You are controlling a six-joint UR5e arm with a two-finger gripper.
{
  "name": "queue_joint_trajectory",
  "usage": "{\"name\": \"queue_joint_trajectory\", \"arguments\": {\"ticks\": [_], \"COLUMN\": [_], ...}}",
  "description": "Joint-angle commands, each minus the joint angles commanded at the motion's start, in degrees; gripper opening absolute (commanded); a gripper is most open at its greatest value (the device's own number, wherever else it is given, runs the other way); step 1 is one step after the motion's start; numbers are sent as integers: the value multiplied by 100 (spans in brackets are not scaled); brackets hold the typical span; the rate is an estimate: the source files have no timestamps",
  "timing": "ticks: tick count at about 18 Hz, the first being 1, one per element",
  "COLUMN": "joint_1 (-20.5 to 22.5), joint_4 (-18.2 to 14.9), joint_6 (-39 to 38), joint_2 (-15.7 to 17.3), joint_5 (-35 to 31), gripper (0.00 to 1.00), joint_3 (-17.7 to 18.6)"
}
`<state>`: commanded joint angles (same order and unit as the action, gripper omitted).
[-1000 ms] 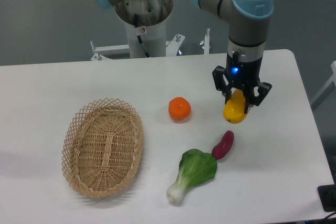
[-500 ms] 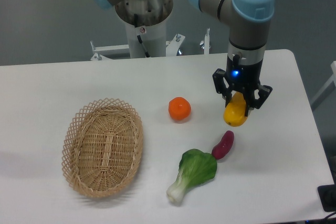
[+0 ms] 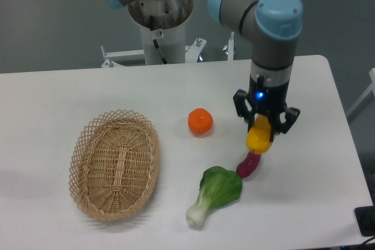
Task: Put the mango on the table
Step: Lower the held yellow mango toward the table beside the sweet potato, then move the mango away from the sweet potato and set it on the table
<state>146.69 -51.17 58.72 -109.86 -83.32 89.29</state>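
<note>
The mango (image 3: 258, 139) is glossy yellow-orange and hangs tilted in my gripper (image 3: 265, 127), whose black fingers are shut on its upper end. It is held above the white table (image 3: 70, 98), over the right-centre, and its lower end overlaps the top of the purple-red sweet potato (image 3: 248, 164) in the view. I cannot tell whether they touch.
A round orange (image 3: 200, 121) lies left of the gripper. A green leafy vegetable (image 3: 215, 192) lies at the front, touching the sweet potato. An oval wicker basket (image 3: 115, 164) sits at the left. The arm's base column (image 3: 159, 21) stands behind the table's far edge.
The gripper has moved with the mango toward the front of the table and slightly left, so the mango now hangs just over the sweet potato's top.
</note>
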Motion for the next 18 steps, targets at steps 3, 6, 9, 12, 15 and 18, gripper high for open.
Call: {"name": "queue_joint_trajectory", "arguments": {"ticks": [3,6,9,12,15,18], "joint_1": [-9,35,263,552,896,1063], "joint_4": [213,274,274,292,336,485], "joint_6": [113,1058,1842,2905,3898,4629], "joint_2": [-62,-1,26,43,70,61], "joint_5": [-18,-44,-44,-53,-26,-26], "gripper": [45,45,45,45,45,45], "joint_3": [219,561,843,1203,1493,1783]}}
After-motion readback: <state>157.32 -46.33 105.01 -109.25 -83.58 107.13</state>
